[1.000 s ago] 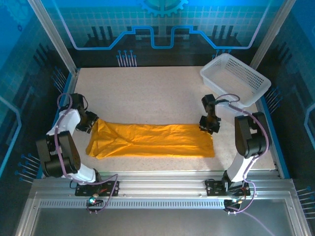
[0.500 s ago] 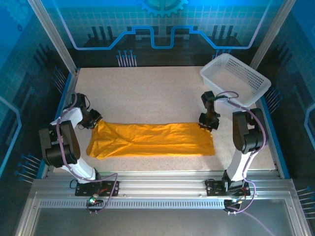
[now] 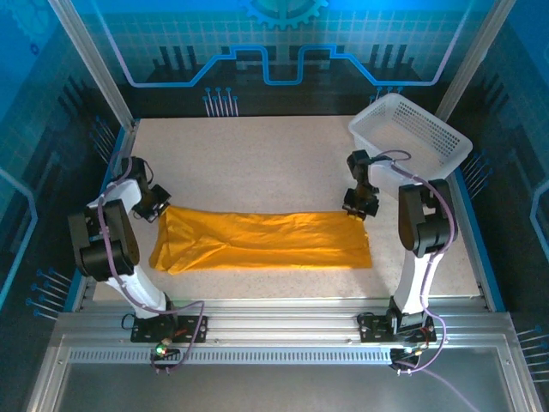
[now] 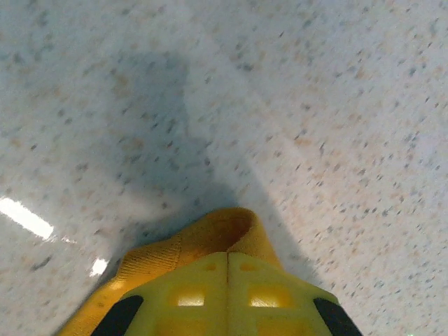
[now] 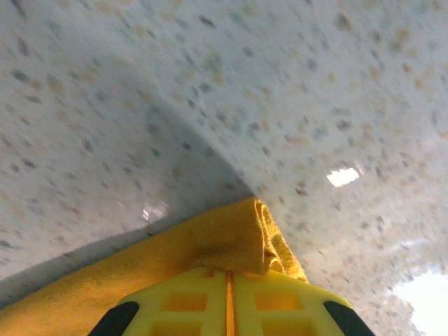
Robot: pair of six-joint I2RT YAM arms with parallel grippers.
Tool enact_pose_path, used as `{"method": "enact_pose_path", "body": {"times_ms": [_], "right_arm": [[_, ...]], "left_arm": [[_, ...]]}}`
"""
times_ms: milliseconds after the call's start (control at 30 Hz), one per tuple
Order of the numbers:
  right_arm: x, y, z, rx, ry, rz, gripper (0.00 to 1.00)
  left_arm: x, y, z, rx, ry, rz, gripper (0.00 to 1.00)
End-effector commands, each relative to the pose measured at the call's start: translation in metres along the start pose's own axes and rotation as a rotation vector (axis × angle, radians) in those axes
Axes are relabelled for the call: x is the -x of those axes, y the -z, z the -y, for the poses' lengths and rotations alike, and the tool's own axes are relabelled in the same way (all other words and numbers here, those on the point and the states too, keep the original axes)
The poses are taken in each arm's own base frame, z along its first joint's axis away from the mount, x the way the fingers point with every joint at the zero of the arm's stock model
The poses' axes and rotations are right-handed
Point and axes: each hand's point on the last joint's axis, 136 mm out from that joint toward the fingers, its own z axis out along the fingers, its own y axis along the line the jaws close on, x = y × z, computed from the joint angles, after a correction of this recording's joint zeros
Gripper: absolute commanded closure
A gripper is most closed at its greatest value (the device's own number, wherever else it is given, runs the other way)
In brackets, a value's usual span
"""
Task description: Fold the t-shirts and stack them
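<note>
The orange-yellow t-shirt [image 3: 262, 240] lies as a long folded strip across the near half of the table. My left gripper [image 3: 163, 209] is shut on the t-shirt's far left corner; in the left wrist view a loop of cloth [image 4: 210, 241] bulges out past the closed yellow fingers [image 4: 269, 290]. At the far right corner my right gripper [image 3: 355, 211] is shut on the cloth, and the right wrist view has a bunched fold [image 5: 231, 241] pinched between the closed fingers [image 5: 280, 297]. Both corners sit low over the speckled tabletop.
A white mesh basket [image 3: 412, 137] stands at the back right corner, close behind the right arm. Bare speckled tabletop [image 3: 257, 163] stretches beyond the shirt to the back wall. Blue side rails border the table left and right.
Both grippers have shifted away from the arm bases toward the far side, dragging the t-shirt's far corners with them; the strip sits slightly farther back.
</note>
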Motion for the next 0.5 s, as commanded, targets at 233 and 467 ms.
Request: {"method": "enact_pose_path", "body": {"times_ms": [233, 467], "right_arm": [[0.07, -0.015, -0.024, 0.014, -0.031, -0.008, 0.95], [0.099, -0.002, -0.061, 0.122, 0.071, 0.019, 0.8]], "left_arm": [[0.043, -0.017, 0.035, -0.042, 0.014, -0.008, 1.0], [0.063, -0.009, 0.041, -0.013, -0.019, 0.031, 0.86]]}}
